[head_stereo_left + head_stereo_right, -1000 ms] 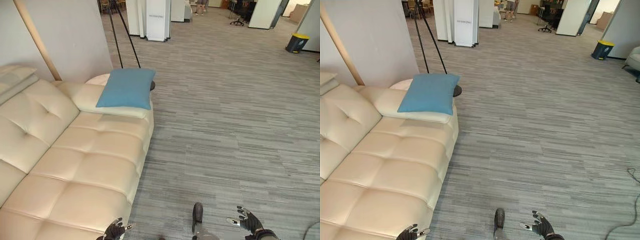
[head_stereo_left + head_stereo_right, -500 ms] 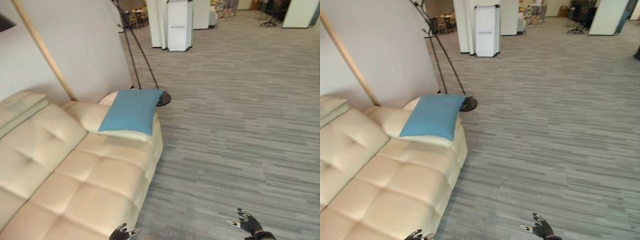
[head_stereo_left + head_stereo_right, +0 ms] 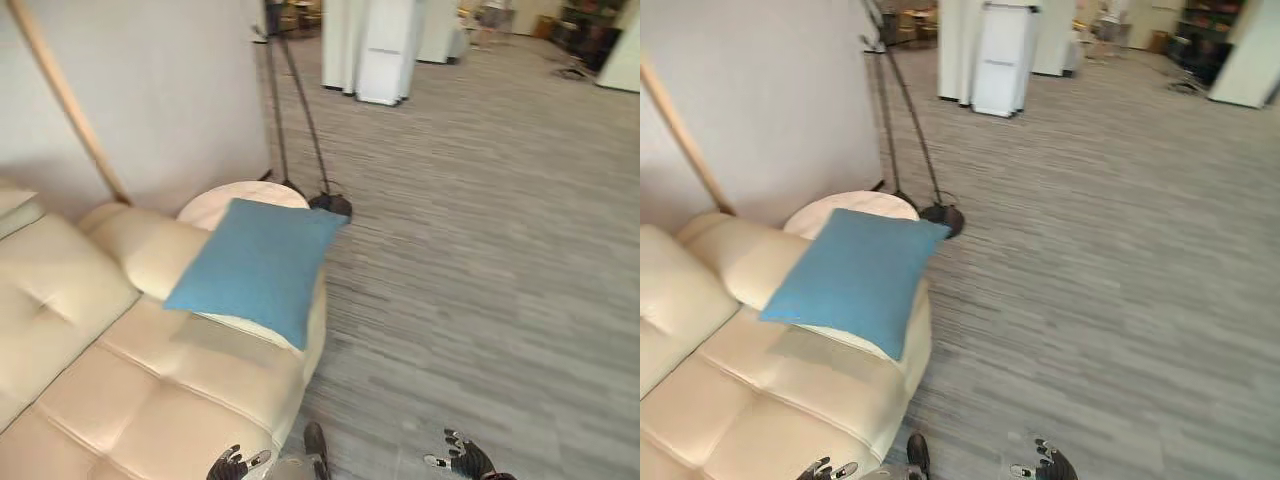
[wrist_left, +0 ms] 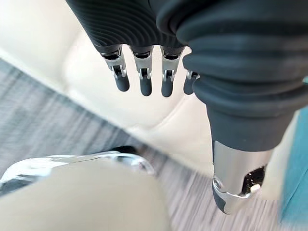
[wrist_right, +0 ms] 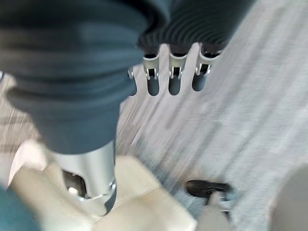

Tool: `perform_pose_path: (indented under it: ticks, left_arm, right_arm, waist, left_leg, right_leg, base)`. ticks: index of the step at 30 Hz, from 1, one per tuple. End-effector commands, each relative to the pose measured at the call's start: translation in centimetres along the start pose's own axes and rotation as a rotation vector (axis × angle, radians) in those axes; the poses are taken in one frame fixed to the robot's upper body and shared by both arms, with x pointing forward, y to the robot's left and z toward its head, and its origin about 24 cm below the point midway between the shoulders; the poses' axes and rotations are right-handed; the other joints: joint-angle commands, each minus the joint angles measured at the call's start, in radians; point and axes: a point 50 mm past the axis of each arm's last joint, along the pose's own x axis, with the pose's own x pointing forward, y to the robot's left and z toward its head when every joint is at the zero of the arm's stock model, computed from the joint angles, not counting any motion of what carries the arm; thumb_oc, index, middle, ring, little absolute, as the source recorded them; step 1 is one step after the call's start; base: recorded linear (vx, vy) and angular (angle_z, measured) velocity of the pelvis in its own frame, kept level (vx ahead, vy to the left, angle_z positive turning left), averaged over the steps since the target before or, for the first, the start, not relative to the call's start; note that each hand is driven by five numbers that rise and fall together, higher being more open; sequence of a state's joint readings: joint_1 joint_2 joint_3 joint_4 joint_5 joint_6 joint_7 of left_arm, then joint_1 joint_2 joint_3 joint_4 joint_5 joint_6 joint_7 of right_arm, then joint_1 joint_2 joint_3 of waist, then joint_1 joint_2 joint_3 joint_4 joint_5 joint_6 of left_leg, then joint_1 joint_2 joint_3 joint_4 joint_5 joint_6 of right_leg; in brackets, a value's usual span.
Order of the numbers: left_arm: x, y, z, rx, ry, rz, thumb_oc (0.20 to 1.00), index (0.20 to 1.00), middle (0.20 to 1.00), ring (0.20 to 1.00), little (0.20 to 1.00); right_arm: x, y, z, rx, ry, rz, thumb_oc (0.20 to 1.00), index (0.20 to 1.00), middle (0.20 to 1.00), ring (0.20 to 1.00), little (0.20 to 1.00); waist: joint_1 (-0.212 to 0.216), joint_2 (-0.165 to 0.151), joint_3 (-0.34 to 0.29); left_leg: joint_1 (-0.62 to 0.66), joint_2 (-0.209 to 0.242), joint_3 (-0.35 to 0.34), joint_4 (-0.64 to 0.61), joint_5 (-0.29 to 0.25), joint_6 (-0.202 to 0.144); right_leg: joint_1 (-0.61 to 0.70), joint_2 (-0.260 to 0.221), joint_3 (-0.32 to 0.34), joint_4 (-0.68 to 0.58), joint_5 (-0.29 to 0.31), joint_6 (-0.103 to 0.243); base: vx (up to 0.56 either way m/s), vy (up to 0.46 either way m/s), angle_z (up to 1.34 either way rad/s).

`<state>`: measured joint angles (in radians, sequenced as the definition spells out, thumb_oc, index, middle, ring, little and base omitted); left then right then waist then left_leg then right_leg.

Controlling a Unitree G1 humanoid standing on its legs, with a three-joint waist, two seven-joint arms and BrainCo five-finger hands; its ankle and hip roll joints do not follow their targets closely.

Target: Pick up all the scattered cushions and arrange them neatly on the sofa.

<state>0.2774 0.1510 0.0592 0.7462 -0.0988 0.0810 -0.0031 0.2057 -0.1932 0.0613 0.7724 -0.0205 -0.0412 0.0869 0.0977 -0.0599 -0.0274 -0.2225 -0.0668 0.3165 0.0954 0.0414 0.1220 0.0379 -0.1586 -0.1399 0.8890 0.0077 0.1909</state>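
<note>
Both eye views look down from the head at one scene: a cream sofa (image 3: pixel 150 370) carrying a blue cushion (image 3: pixel 255 265), with grey floor (image 3: pixel 1110 280) stretching away. Each wrist view looks along its own robot hand from very close: the left robot hand (image 4: pixel 144 72) faces the sofa's edge, the right robot hand (image 5: pixel 171 72) faces the floor.

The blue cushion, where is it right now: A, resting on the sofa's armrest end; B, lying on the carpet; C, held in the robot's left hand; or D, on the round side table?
A: the blue cushion lies propped on the cream sofa at its armrest end, while the left hand and right hand hang open and empty.
</note>
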Motion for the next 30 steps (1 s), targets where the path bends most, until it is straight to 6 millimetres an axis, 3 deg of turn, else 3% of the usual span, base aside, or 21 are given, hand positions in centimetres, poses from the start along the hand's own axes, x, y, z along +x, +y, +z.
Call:
perform_pose_path:
  ticks: [1, 2, 4, 5, 6, 7, 9, 10, 12, 13, 15, 16, 18, 21, 22, 24, 25, 30]
  left_arm:
    - [0.2, -3.2, 2.7, 0.014, -0.124, -0.083, 1.0, 1.0, 1.0, 1.0, 1.0]
    - [0.2, -3.2, 2.7, 0.014, -0.124, -0.082, 1.0, 1.0, 1.0, 1.0, 1.0]
    - [0.2, -3.5, 3.0, 0.031, -0.132, -0.102, 1.0, 1.0, 1.0, 1.0, 1.0]
    - [0.2, -3.5, 3.0, 0.031, -0.132, -0.102, 1.0, 1.0, 1.0, 1.0, 1.0]
    - [0.4, -3.7, 3.7, 0.035, -0.144, -0.108, 1.0, 1.0, 1.0, 1.0, 1.0]
    - [0.4, -3.7, 3.7, 0.035, -0.143, -0.109, 1.0, 1.0, 1.0, 1.0, 1.0]
    - [0.4, -3.7, 3.7, 0.036, -0.139, -0.113, 1.0, 1.0, 1.0, 1.0, 1.0]
    - [0.3, -3.7, 3.6, 0.028, -0.131, -0.114, 1.0, 1.0, 1.0, 1.0, 1.0]
    - [0.1, -3.6, 2.8, 0.025, -0.111, -0.106, 1.0, 1.0, 1.0, 1.0, 1.0]
    - [0.0, -3.3, 2.3, 0.014, -0.099, -0.098, 1.0, 1.0, 1.0, 1.0, 1.0]
    - [0.0, -3.3, 2.2, 0.016, -0.095, -0.098, 1.0, 1.0, 1.0, 1.0, 1.0]
    - [-0.1, -3.4, 1.9, 0.017, -0.088, -0.105, 1.0, 1.0, 1.0, 1.0, 1.0]
    - [-0.1, -3.4, 2.1, 0.021, -0.092, -0.106, 1.0, 1.0, 1.0, 1.0, 1.0]
    - [0.0, -3.5, 2.4, 0.024, -0.099, -0.111, 1.0, 1.0, 1.0, 1.0, 1.0]
    - [0.1, -3.7, 2.7, 0.026, -0.105, -0.115, 1.0, 1.0, 1.0, 1.0, 1.0]
    - [0.4, -4.3, 3.7, 0.033, -0.126, -0.129, 1.0, 1.0, 1.0, 1.0, 1.0]
    - [0.4, -4.3, 3.7, 0.033, -0.126, -0.13, 1.0, 1.0, 1.0, 1.0, 1.0]
    - [0.6, -5.3, 4.3, 0.04, -0.135, -0.158, 1.0, 1.0, 1.0, 1.0, 1.0]
  right_arm:
    - [-0.2, -2.0, 3.4, -0.014, -0.162, -0.051, 1.0, 1.0, 1.0, 1.0, 1.0]
    - [-0.2, -2.0, 3.4, -0.013, -0.162, -0.051, 1.0, 1.0, 1.0, 1.0, 1.0]
    - [-0.3, -1.9, 3.7, -0.01, -0.182, -0.052, 1.0, 1.0, 1.0, 1.0, 1.0]
    - [-0.3, -1.9, 3.7, -0.009, -0.182, -0.051, 1.0, 1.0, 1.0, 1.0, 1.0]
    - [-0.3, -1.9, 3.6, -0.001, -0.181, -0.058, 1.0, 1.0, 1.0, 1.0, 1.0]
    - [-0.3, -2.0, 3.6, -0.001, -0.181, -0.058, 1.0, 1.0, 1.0, 1.0, 1.0]
    - [-0.3, -2.1, 3.5, -0.002, -0.182, -0.063, 1.0, 1.0, 1.0, 1.0, 1.0]
    - [-0.3, -2.3, 3.4, -0.004, -0.18, -0.07, 1.0, 1.0, 1.0, 1.0, 1.0]
    - [-0.2, -2.1, 3.3, -0.012, -0.174, -0.066, 1.0, 1.0, 1.0, 1.0, 1.0]
    - [-0.1, -1.9, 3.3, -0.017, -0.165, -0.064, 1.0, 1.0, 1.0, 1.0, 1.0]
    - [0.0, -1.8, 3.3, -0.018, -0.167, -0.06, 1.0, 1.0, 1.0, 1.0, 1.0]
    - [0.2, -1.7, 3.6, -0.024, -0.17, -0.056, 1.0, 1.0, 1.0, 1.0, 1.0]
    - [0.2, -1.5, 3.8, -0.023, -0.175, -0.054, 1.0, 1.0, 1.0, 1.0, 1.0]
    - [0.4, -1.5, 4.1, -0.027, -0.181, -0.053, 1.0, 1.0, 1.0, 1.0, 1.0]
    - [0.5, -1.5, 4.3, -0.027, -0.184, -0.052, 1.0, 1.0, 1.0, 1.0, 1.0]
    - [0.5, -1.4, 4.6, -0.015, -0.193, -0.057, 1.0, 1.0, 1.0, 1.0, 1.0]
    - [0.5, -1.4, 4.6, -0.015, -0.193, -0.057, 1.0, 1.0, 1.0, 1.0, 1.0]
    - [0.5, -1.2, 4.0, 0.017, -0.185, -0.059, 1.0, 1.0, 1.0, 1.0, 1.0]
  waist:
    - [-0.038, 0.088, 0.001]
    - [-0.041, 0.086, 0.003]
    - [-0.066, 0.073, 0.007]
    - [-0.068, 0.073, 0.012]
    - [-0.083, 0.068, 0.016]
    - [-0.085, 0.07, 0.018]
    - [-0.093, 0.066, 0.021]
    - [-0.093, 0.055, 0.017]
    - [-0.091, 0.046, 0.007]
    - [-0.088, 0.042, 0.004]
    - [-0.092, 0.043, 0.002]
    - [-0.084, 0.042, 0.006]
    - [-0.084, 0.038, 0.006]
    - [-0.081, 0.037, 0.01]
    - [-0.081, 0.036, 0.013]
    - [-0.094, 0.039, 0.011]
    - [-0.093, 0.039, 0.012]
    - [-0.126, 0.053, 0.006]
  left_leg:
    - [0.137, 0.081, -0.237, -0.183, 0.082, -0.062]
    - [0.14, 0.079, -0.239, -0.183, 0.081, -0.062]
    - [0.174, 0.053, -0.321, -0.183, 0.053, -0.065]
    - [0.18, 0.054, -0.323, -0.183, 0.051, -0.065]
    - [0.193, 0.038, -0.386, -0.183, 0.035, -0.069]
    - [0.195, 0.039, -0.389, -0.183, 0.034, -0.069]
    - [0.211, 0.029, -0.456, -0.183, 0.023, -0.074]
    - [0.223, 0.021, -0.514, -0.183, 0.012, -0.085]
    - [0.228, 0.025, -0.547, -0.183, 0.002, -0.099]
    - [0.225, 0.044, -0.577, -0.183, -0.011, -0.132]
    - [0.227, 0.059, -0.59, -0.183, -0.018, -0.147]
    - [0.233, 0.082, -0.6, -0.171, -0.033, -0.175]
    - [0.222, 0.087, -0.599, -0.156, -0.037, -0.186]
    - [0.203, 0.096, -0.574, -0.129, -0.041, -0.2]
    - [0.192, 0.104, -0.523, -0.121, -0.037, -0.203]
    - [0.18, 0.127, -0.343, -0.115, -0.031, -0.2]
    - [0.181, 0.128, -0.342, -0.115, -0.032, -0.2]
    - [0.199, 0.163, -0.141, -0.123, -0.019, -0.197]
  right_leg:
    - [-0.145, 0.06, -0.011, -0.463, -0.103, -0.084]
    - [-0.141, 0.058, -0.013, -0.461, -0.107, -0.084]
    - [-0.192, 0.104, 0.117, -0.692, -0.081, -0.094]
    - [-0.184, 0.105, 0.115, -0.695, -0.081, -0.094]
    - [-0.251, 0.118, 0.23, -0.804, -0.011, -0.082]
    - [-0.245, 0.118, 0.227, -0.808, -0.011, -0.082]
    - [-0.279, 0.137, 0.328, -0.848, 0.035, -0.058]
    - [-0.246, 0.137, 0.352, -0.896, 0.052, -0.062]
    - [-0.191, 0.125, 0.319, -0.942, 0.064, -0.098]
    - [-0.155, 0.129, 0.272, -0.976, 0.073, -0.136]
    - [-0.144, 0.133, 0.245, -0.976, 0.065, -0.151]
    - [-0.118, 0.145, 0.21, -0.976, 0.06, -0.181]
    - [-0.113, 0.144, 0.188, -0.976, 0.059, -0.188]
    - [-0.102, 0.138, 0.148, -0.976, 0.053, -0.196]
    - [-0.096, 0.132, 0.123, -0.976, 0.05, -0.196]
    - [-0.09, 0.12, 0.067, -0.976, 0.043, -0.203]
    - [-0.089, 0.12, 0.068, -0.976, 0.043, -0.203]
    - [-0.079, 0.119, 0.014, -0.976, 0.033, -0.204]
  base:
    - [0.4, -0.003, 1.15]
    - [0.49, -0.042, 1.62]
    - [0.31, -0.077, 1.54]
    - [0.34, -0.118, 1.55]
    - [0.18, -0.071, 1.16]
    - [0.26, -0.102, 1.3]
    - [0.22, -0.126, 1.26]
    - [0.27, -0.208, 0.63]
    - [0.22, -0.312, 0.19]
    - [0.13, -0.311, 0.88]
    - [0.1, -0.301, 1.43]
    - [0.09, -0.287, 1.73]
    - [0.04, -0.213, 1.05]
    - [0.01, -0.138, 0.42]
    - [-0.02, -0.12, -0.1]
    - [-0.05, -0.125, 0.05]
    - [-0.04, -0.049, 0.61]
    - [-0.02, -0.015, 0.43]
